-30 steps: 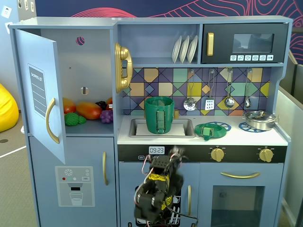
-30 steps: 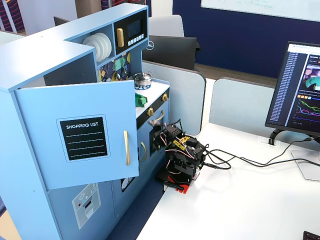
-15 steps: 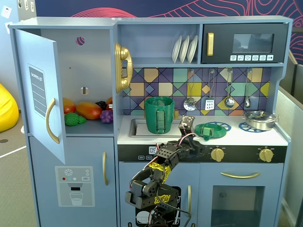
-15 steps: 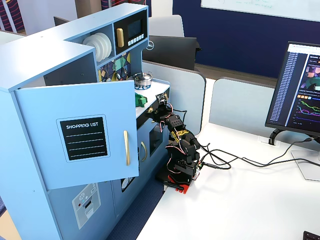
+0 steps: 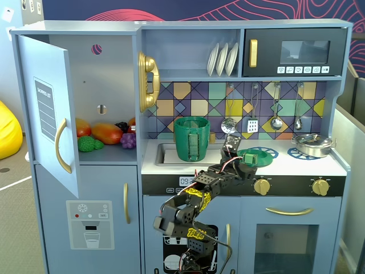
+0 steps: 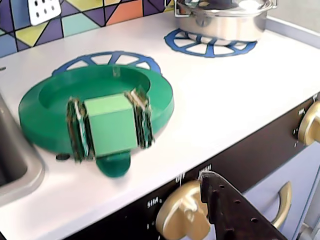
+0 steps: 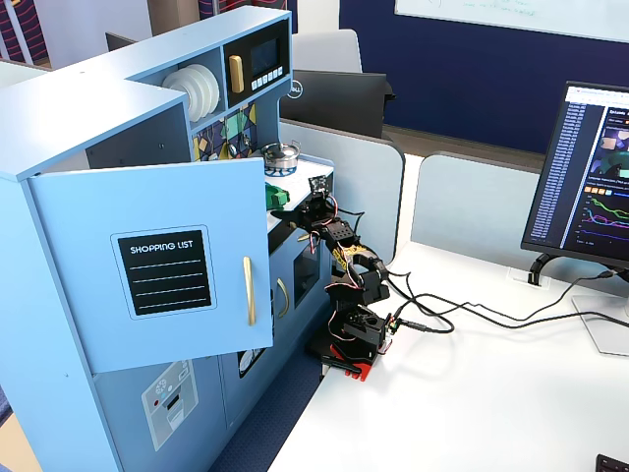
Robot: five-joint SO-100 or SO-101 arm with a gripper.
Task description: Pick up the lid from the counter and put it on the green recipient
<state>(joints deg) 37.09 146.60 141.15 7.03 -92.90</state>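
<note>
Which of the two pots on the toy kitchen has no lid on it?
The tall green pot by the sink is open. The silver pot on the right wears its lid. The green lid lies on the counter.

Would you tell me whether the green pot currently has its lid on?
No. The green pot stands open-mouthed by the sink, while the lid lies on the counter, its knob not yet between the pincer fingers.

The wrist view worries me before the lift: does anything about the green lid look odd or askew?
Yes. The round flat green plastic lid appears to lie upside down on the white counter, hollow side up, partly over a blue spoked ring print. The lid has a light green block at its near rim, not a centre knob.
</note>
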